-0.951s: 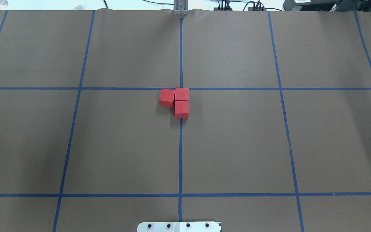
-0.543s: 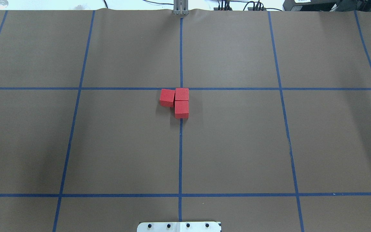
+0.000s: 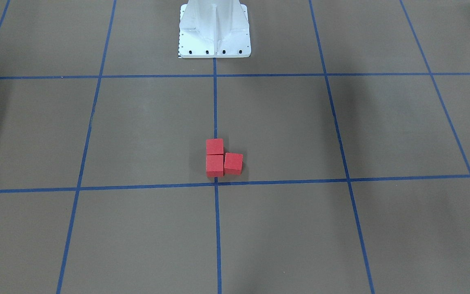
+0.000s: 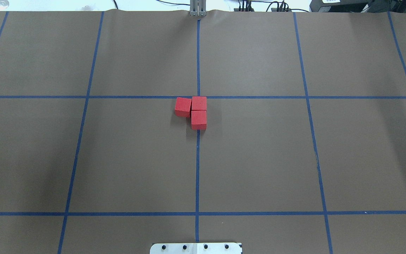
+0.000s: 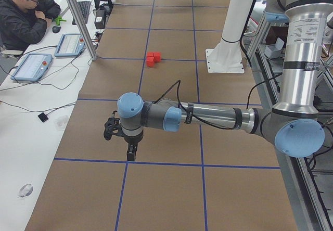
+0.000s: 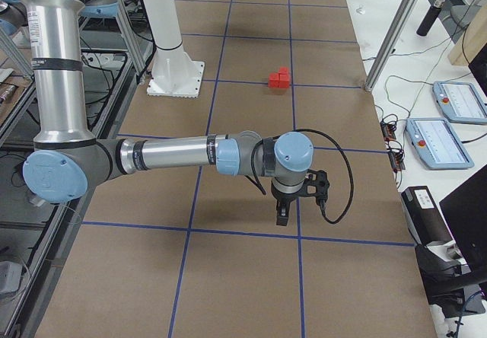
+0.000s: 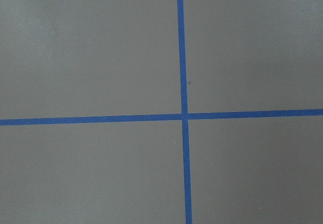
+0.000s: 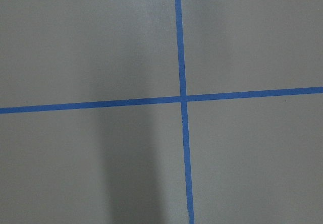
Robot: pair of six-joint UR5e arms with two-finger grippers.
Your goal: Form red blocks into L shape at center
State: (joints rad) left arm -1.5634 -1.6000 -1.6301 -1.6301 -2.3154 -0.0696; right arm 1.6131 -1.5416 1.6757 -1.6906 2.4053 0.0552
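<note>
Left gripper [image 5: 130,155] shows only in the view from the table's left end, low and left of the middle of the frame, hanging fingers-down from the outstretched near arm over the brown surface [image 4: 259,158]; it grips nothing, but how far it is open I cannot tell. Right gripper [image 6: 280,220] shows only in the view from the other end, just below the middle of the frame, pointing down the same way, and its opening cannot be told either. Each wrist camera looks straight down on a crossing of blue tape lines [image 4: 197,169] and bare brown paper. Well away from both arms, the red blocks [image 4: 199,103] lie together in an L right at the center [image 4: 198,97]. In the overhead view the corner block sits just below that crossing on the vertical line, the lower block [image 4: 198,120] touches it from beneath, and the left block [image 4: 183,107], turned slightly askew, rests against its left side. An operator [image 5: 23,17] sits at the upper left of the left-end view
</note>
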